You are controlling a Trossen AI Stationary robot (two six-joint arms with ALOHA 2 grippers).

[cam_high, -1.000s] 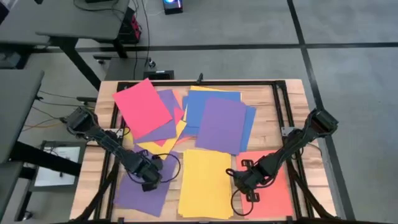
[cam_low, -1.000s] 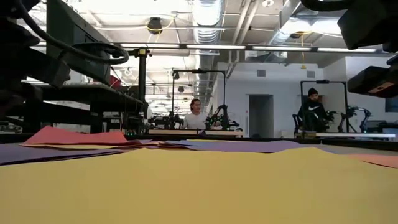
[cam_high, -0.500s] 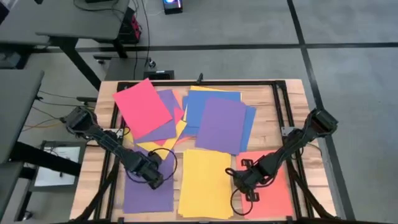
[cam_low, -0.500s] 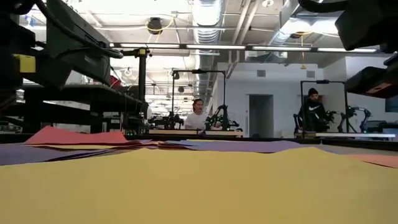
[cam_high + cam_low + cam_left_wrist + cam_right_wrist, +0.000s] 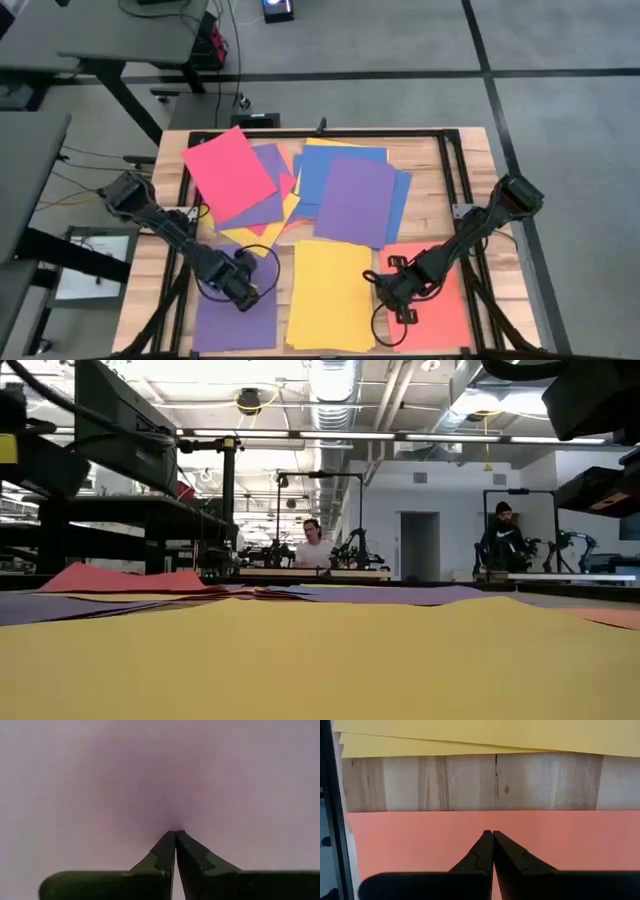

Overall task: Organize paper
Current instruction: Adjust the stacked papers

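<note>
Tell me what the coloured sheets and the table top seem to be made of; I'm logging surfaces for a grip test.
The sheets, like the yellow sheet, look like thin matte paper: flat colour, no shine, lying almost flat. The table top looks like unfinished pale wood: grain, knots and plank seams show.

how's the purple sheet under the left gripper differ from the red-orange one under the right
The purple sheet lies at the table's near left corner; the red-orange sheet lies at its near right. The left gripper meets purple; the right gripper meets red-orange. Both lie flat beside the yellow sheet.
</note>
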